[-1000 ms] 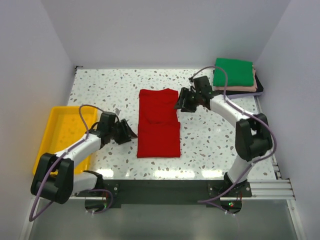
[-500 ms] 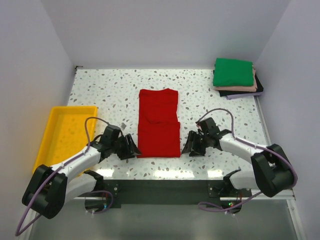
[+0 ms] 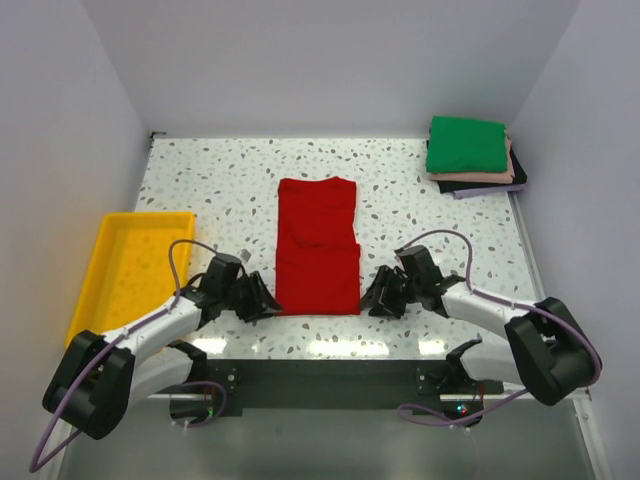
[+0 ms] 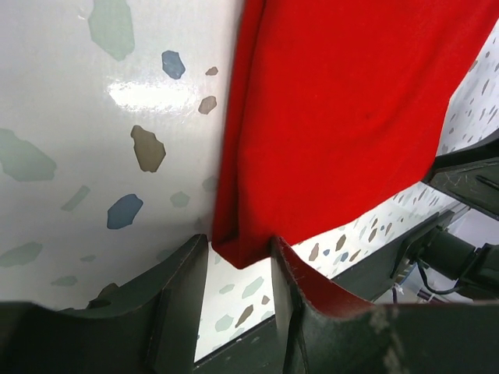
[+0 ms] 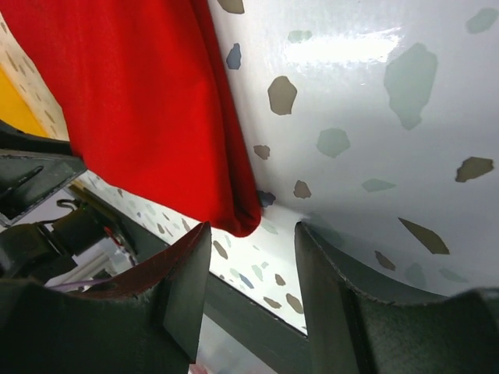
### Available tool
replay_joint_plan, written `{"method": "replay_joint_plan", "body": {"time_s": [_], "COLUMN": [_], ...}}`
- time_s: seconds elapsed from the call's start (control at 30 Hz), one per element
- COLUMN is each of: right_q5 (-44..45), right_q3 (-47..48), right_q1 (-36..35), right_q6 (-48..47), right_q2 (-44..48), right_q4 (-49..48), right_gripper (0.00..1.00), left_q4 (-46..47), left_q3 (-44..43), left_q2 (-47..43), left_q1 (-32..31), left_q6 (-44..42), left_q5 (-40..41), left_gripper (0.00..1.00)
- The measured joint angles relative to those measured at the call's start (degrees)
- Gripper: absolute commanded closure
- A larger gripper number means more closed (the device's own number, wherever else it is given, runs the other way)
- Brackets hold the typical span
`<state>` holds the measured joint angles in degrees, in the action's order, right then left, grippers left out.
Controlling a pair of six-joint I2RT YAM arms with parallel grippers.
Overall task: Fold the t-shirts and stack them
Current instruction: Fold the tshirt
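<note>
A bright red t-shirt lies folded into a long strip in the middle of the table. My left gripper sits low at the strip's near left corner. In the left wrist view that red corner pokes in between the left gripper's spread fingertips, unpinched. My right gripper sits at the near right corner. In the right wrist view the right gripper is open, with the rounded red corner just ahead of the gap. A folded stack with a green t-shirt on top rests at the far right.
A yellow tray stands at the left edge, beside the left arm. The table's front edge and dark rail run just on the near side of both grippers. Pink and dark layers show under the green shirt.
The right arm swung from the shirt's far right side down to its near right corner. The left gripper slid back to the near left corner, and its jaws narrowed a little.
</note>
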<state>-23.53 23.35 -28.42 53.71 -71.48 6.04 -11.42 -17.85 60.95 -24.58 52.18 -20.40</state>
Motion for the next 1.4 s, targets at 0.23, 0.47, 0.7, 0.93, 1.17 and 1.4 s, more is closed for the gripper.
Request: {"method": "replay_joint_plan", "body": {"time_s": [0.23,0.47,0.7,0.93,1.17,1.4], "right_q5": [-0.5,-1.4,-1.8,-2.0,-3.9,-6.0], "right_q3": [-1.5,-2.2,-2.6,-1.1,-0.1,-2.2], "right_q1": [-0.8,-1.3,-1.6,-1.6,-1.6,-1.8], "right_q6": [4.0,6.3,7.3,4.7,0.0,-4.8], "right_q2": [-1.8,-4.1,-6.6,-6.9,-0.5,16.2], "right_q4": [-5.6,-10.0,-13.0,-10.4,-3.1,9.8], "right_gripper": [0.56,0.61,0.88,1.00,1.00,1.00], "left_q4": [2.0,4.1,5.0,4.2,-1.3,-9.1], "left_q3": [0.8,0.9,1.0,0.9,0.9,0.1], "left_q2": [0.3,1.8,3.4,2.9,-2.7,-12.5], "left_q1": [-0.7,-1.7,-2.9,-3.8,-7.0,-13.2], "left_q6": [1.4,2.5,3.0,3.1,3.2,5.8], "left_q5": [-0.3,-0.4,0.0,0.4,1.4,2.7], "left_gripper": [0.60,0.64,0.90,1.00,1.00,1.00]}}
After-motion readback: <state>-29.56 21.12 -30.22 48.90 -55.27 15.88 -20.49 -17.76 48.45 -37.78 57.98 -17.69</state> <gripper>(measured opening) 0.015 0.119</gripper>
